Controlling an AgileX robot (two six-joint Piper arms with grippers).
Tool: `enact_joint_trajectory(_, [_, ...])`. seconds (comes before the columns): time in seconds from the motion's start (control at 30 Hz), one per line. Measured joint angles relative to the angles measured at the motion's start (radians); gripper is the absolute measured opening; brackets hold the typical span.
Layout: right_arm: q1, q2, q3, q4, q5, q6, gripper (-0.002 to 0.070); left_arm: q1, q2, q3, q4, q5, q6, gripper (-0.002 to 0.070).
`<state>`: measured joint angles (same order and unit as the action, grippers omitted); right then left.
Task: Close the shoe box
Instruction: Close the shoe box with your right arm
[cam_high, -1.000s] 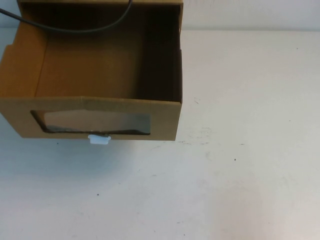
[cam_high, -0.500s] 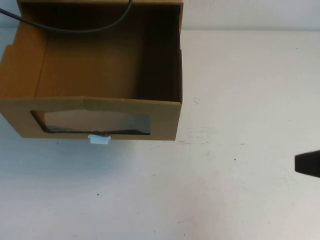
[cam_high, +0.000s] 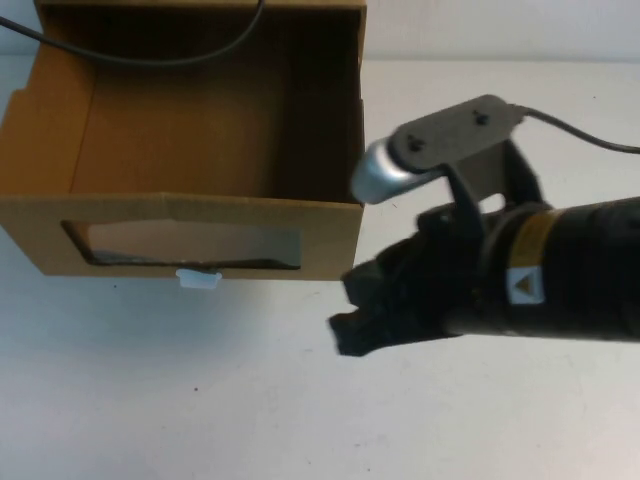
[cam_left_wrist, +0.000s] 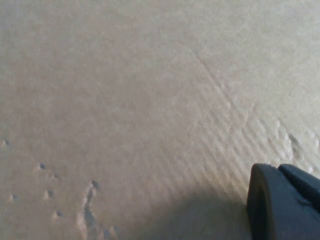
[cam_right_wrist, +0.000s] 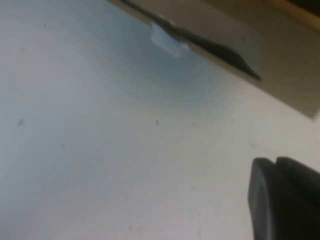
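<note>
The shoe box (cam_high: 200, 130) is a brown cardboard drawer standing open at the table's left, empty inside. Its front has a dark window (cam_high: 185, 243) with the white pull tab (cam_high: 198, 279) under it. My right gripper (cam_high: 350, 330) is shut and empty, low over the table just right of and in front of the box's front right corner. In the right wrist view the gripper (cam_right_wrist: 278, 200) is over the white table, with the tab (cam_right_wrist: 167, 40) and box front further off. My left gripper (cam_left_wrist: 278, 200) is shut, close against plain cardboard (cam_left_wrist: 125, 100), and is out of the high view.
A black cable (cam_high: 150, 58) hangs across the back of the open box. The white table (cam_high: 200, 400) stretches in front of the box and to its right, under my right arm (cam_high: 560, 280).
My right arm has swung in from the right edge and now reaches to beside the box's front right corner. The box has not moved.
</note>
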<state>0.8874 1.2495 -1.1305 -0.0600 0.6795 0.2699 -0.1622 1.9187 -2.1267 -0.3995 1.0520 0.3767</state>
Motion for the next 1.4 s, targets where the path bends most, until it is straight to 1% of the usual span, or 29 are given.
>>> enact_joint_trajectory(0.13, [0.103,0.088,-0.001,-0.202,-0.249,0.156,-0.0011,0.0,0.0,0.0,0.0,0.0,0.0,-0.0005])
enact_joint_trajectory(0.23, [0.122,0.157,-0.002,-0.256,-0.436,0.217,-0.0011,0.0,0.0,0.0,0.0,0.0,-0.003,-0.0005])
enact_joint_trajectory(0.33, [0.122,0.231,-0.029,-0.262,-0.522,0.232,-0.0011,0.0,0.0,0.0,0.0,0.0,-0.003,-0.0005])
enact_joint_trajectory(0.47, [0.122,0.33,-0.107,-0.266,-0.539,0.236,-0.0011,0.0,0.0,0.0,0.0,0.0,-0.003,-0.0005])
enact_joint_trajectory(0.77, [0.122,0.453,-0.268,-0.277,-0.466,0.242,-0.0011,0.0,0.0,0.0,0.0,0.0,-0.003,-0.0005])
enact_joint_trajectory(1.07, [0.067,0.472,-0.323,-0.277,-0.451,0.242,-0.0011,0.0,0.0,0.0,0.0,-0.002,-0.003,-0.0005])
enact_joint_trajectory(1.4, [-0.04,0.495,-0.376,-0.273,-0.488,0.255,-0.0011,0.0,0.0,0.0,0.0,-0.002,-0.003,-0.0005])
